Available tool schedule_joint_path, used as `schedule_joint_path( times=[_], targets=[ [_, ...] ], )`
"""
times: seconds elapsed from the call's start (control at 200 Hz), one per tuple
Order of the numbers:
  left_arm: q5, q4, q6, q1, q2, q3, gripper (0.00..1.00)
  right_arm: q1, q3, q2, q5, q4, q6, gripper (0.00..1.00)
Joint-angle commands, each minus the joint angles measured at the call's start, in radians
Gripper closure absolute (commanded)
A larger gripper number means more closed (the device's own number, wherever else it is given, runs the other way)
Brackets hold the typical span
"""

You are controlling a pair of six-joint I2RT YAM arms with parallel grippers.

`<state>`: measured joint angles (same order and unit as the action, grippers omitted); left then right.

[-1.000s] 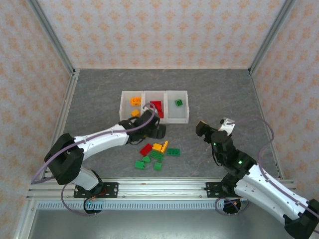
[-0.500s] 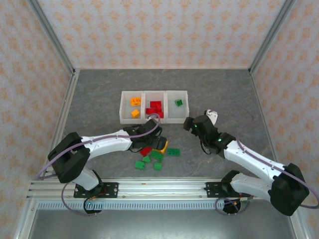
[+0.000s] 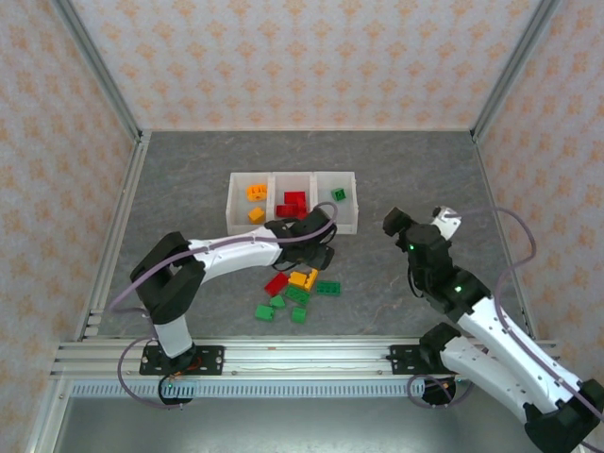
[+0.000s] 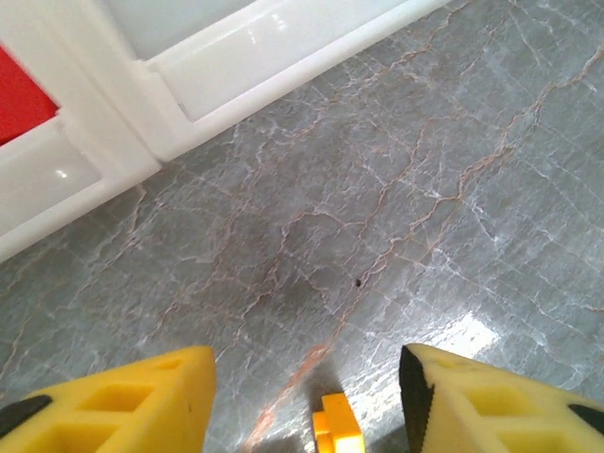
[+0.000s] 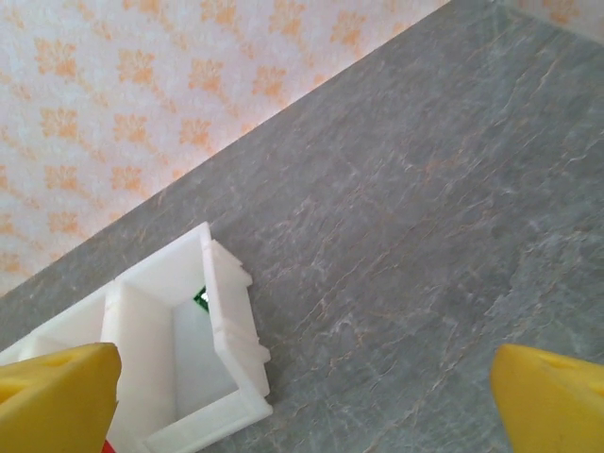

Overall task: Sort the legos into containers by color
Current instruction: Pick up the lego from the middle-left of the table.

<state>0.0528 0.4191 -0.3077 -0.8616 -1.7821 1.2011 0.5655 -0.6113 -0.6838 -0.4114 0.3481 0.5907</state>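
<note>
Left gripper (image 4: 304, 379), jaws half-apart, straddles a small orange-yellow studded plastic brick (image 4: 337, 434) — not touching it; right gripper (image 5: 304, 377) gapes wide.

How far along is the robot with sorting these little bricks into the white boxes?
Done: the containers hold two orange-yellow bricks on the left, red bricks in the middle and one green brick on the right. In hand: the left gripper hovers, open, over a loose orange piece; the right gripper is open and empty. Left: about seven loose bricks on the table, mostly green.
</note>
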Motion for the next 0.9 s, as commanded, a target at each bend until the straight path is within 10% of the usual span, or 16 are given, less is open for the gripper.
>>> schedule_joint_path(
  times=[0.0, 0.896],
  targets=[
    [0.008, 0.089, 0.030, -0.019, -0.047, 0.048, 0.47, -0.006, 0.034, -0.003, -0.053, 0.060, -0.036, 0.00],
    [-0.095, 0.247, -0.017, -0.080, -0.171, 0.126, 0.56, -0.006, 0.041, -0.069, -0.012, 0.060, -0.068, 0.00]
  ],
)
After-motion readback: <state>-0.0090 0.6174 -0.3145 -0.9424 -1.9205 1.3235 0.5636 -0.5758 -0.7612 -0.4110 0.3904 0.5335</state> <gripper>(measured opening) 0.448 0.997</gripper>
